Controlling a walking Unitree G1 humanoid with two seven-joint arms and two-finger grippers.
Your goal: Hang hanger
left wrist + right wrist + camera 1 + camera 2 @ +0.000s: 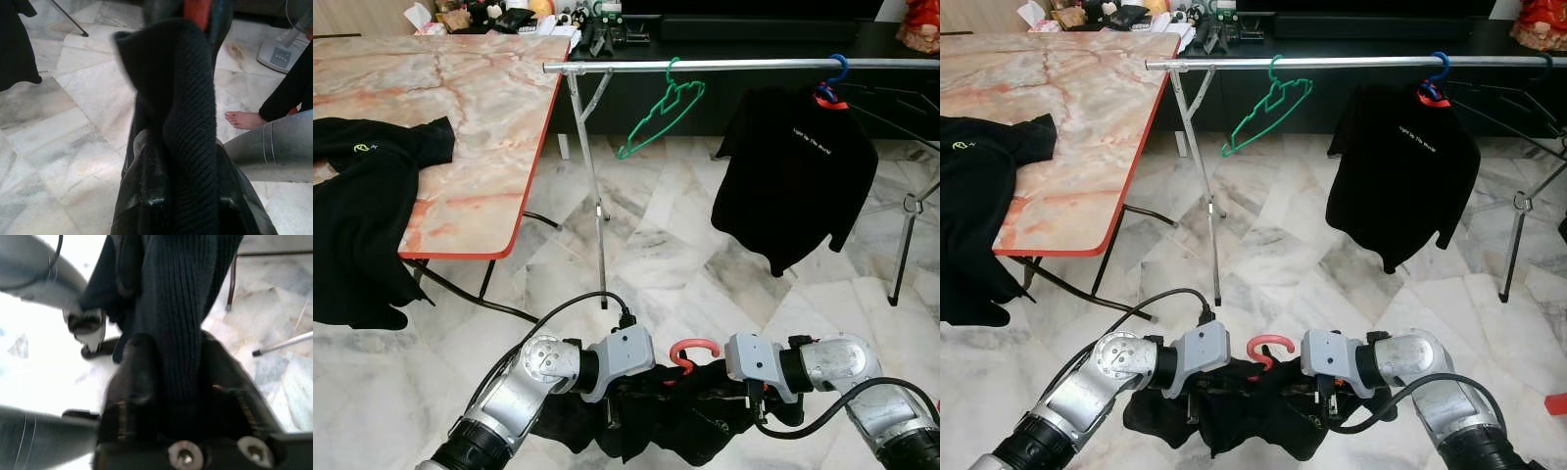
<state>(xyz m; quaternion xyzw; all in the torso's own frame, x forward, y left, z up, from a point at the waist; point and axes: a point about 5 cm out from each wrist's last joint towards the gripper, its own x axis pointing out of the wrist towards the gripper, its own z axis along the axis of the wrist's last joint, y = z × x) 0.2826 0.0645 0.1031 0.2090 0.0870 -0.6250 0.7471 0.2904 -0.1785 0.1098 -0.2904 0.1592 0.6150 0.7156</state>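
A marble-patterned folding table (460,117) with a red edge stands to the left, a black garment (362,211) with a small yellow-green logo draped over its near edge and hanging down. Clutter (509,15) sits along the table's far end. An empty green hanger (661,117) hangs tilted from the rail, and further right a black T-shirt (798,171) with small white lettering hangs on a blue-hooked hanger. The floor is pale veined marble tile (685,255). In the left wrist view a person's bare foot (243,119) rests on the tiles near a white fan base (281,54)
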